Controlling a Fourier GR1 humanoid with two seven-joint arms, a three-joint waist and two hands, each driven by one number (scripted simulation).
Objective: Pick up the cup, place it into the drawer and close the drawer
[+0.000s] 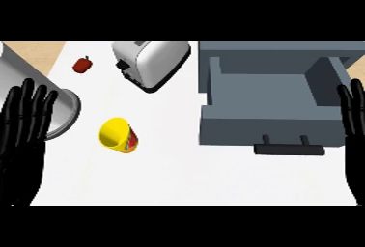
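Left hand (25, 130) up at the view's left edge, fingers straight and apart, palm flat, holding nothing, resting. Fingertips overlapping a grey pot (61, 108) that stands upright at the left, round base toward the middle of the bench (185, 178).

Right hand (352, 118) at the right edge, only partly in view, fingers straight and upward, likewise holding nothing. Just beside the drawer's right wall, overlapping it in the view; touching or not, cannot tell.

Between the two hands, nearer the left one: cup (118, 135), yellow, with a red and green mark on its side. Standing upright on the white bench, open mouth up and left in the view, base down and right. Apart from both hands, just right of the pot, well left of the drawer.

Drawer (267, 123) grey, pulled out toward the view's lower edge, open, nothing visible inside. Black handle (288, 148) across its front, on two short posts. Rest of the grey cabinet behind it, along the upper right.

Further back, toaster (151, 61), silver with a black base and a black knob on its left side, set at a slant near the upper middle, between pot and cabinet. Left of the toaster, a small red pepper (83, 64) lying alone on the bench. Pale wood strip showing at the upper left corner, beyond the bench.
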